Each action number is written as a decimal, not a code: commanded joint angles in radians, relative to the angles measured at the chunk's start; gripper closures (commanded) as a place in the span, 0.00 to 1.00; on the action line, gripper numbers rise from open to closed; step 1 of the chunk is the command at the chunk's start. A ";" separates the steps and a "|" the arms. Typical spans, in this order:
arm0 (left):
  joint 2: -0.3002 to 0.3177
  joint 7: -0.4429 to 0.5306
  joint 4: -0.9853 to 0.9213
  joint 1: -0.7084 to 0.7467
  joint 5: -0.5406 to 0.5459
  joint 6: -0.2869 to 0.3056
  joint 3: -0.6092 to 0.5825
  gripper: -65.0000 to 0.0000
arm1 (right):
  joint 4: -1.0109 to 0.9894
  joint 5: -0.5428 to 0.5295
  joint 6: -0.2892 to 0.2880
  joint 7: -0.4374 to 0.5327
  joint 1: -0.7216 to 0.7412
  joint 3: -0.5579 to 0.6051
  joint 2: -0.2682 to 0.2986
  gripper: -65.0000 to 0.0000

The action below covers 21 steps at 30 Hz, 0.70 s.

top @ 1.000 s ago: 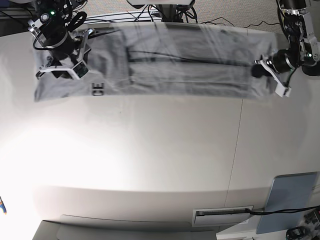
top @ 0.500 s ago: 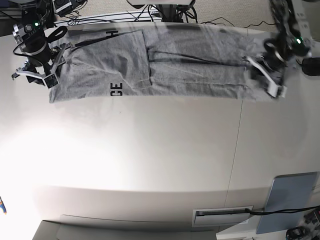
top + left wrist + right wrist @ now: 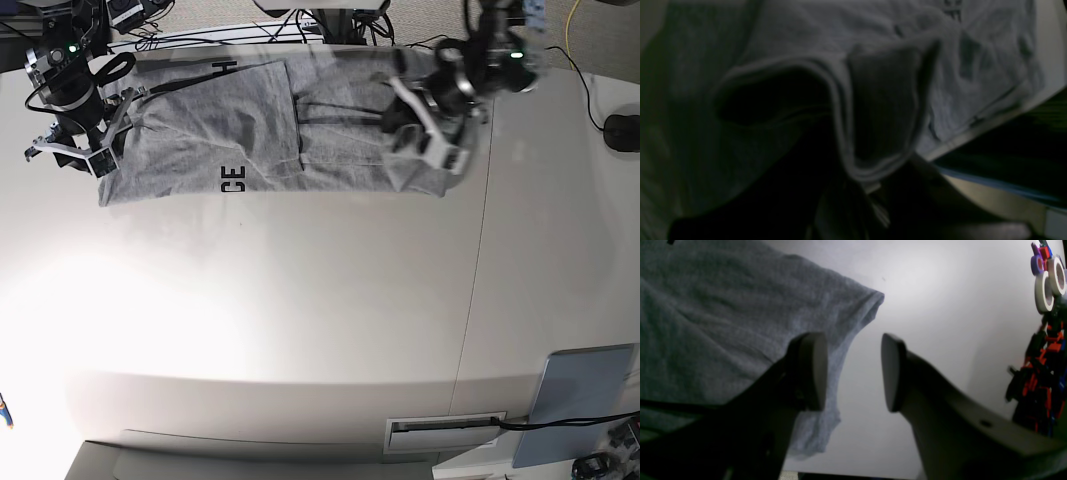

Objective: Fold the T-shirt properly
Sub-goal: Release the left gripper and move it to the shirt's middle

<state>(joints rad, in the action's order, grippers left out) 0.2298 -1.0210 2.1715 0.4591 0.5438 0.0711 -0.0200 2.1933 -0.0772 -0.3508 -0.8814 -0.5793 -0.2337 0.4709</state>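
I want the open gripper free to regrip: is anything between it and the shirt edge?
Nothing visible: the right gripper stands open at the T-shirt edge, one finger over cloth, bare table beyond.

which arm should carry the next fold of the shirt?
Left, probably. The left gripper is shut on the T-shirt, bunched hem draped over it in its wrist view. The right gripper is open and empty at the other end's edge.

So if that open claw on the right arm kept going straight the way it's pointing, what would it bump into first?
Probably the edge of the T-shirt, with the bare white table beside it: the right gripper straddles the cloth's edge, jaws open and empty. Depth is hard to judge.
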 commanded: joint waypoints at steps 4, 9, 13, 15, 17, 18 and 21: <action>-0.003 0.051 0.018 -0.051 -0.094 -0.061 -0.142 1.00 | 0.016 0.006 0.008 0.019 0.000 -0.009 0.014 0.59; -0.056 0.052 0.014 -0.069 -0.166 -0.079 -0.246 1.00 | 0.016 0.007 0.008 0.018 0.000 -0.009 0.014 0.59; -0.061 0.050 0.014 -0.072 -0.233 -0.079 -0.325 1.00 | 0.016 0.007 0.008 0.018 0.000 -0.009 0.014 0.59; -0.061 0.053 0.014 -0.072 -0.266 -0.079 -0.352 1.00 | 0.016 0.007 0.008 0.018 0.000 -0.009 0.014 0.59; -0.061 0.062 0.010 -0.074 -0.279 -0.076 -0.369 1.00 | 0.016 0.007 0.008 0.018 0.000 -0.009 0.014 0.59; -0.061 0.075 0.005 -0.075 -0.279 -0.074 -0.373 1.00 | 0.016 0.007 0.008 0.018 0.000 -0.009 0.014 0.59; -0.066 0.110 -0.011 -0.075 -0.271 -0.074 -0.377 0.84 | 0.016 0.007 0.008 0.018 0.000 -0.009 0.014 0.59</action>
<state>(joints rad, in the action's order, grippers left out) 0.1711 -0.9321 2.1460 0.3870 0.2604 -0.0078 -0.3962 2.1933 -0.0769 -0.3508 -0.8818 -0.5793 -0.2337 0.4709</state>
